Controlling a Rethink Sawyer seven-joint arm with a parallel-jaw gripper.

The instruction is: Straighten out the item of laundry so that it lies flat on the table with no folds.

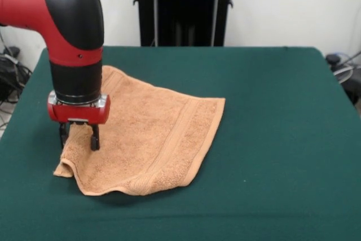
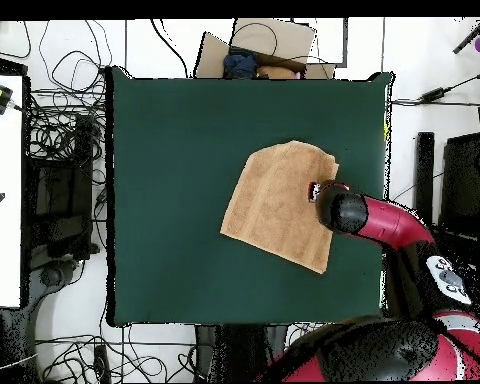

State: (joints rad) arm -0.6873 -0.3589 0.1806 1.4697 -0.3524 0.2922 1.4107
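**Desk:** Pictured where?

**Photographer:** At a table [image 1: 271,139] draped in dark green cloth, with a red and black arm [image 1: 67,21] coming down at the left of the front view. Behind the far edge, a black stand [image 1: 183,7] against a pale wall.

**Desk:** And the laundry?

**Photographer:** An orange-tan towel [image 1: 152,134], lying left of centre in the front view and reaching to about the middle of the table. Seen from overhead, the same towel [image 2: 274,205] sits right of centre on the green table [image 2: 174,200], turned at an angle to its edges. Mostly spread out, but not flat: near left corner curled upward, near edge bulging in a soft roll. Woven border band [image 1: 180,134] running along the right-hand side.

**Desk:** State of the pincer?

**Photographer:** Gripper [image 1: 79,137] down at the towel's left edge, fingers spread. One black fingertip [image 1: 95,139] resting on the terry cloth, the other at or just outside the edge. Cloth visible between them, not squeezed. From overhead, hidden almost wholly under the arm [image 2: 384,222].

**Desk:** Anything round the table?

**Photographer:** Tangled black cables [image 2: 64,110] on the floor at the left of the overhead view. A cardboard box [image 2: 274,40] just past the top edge.
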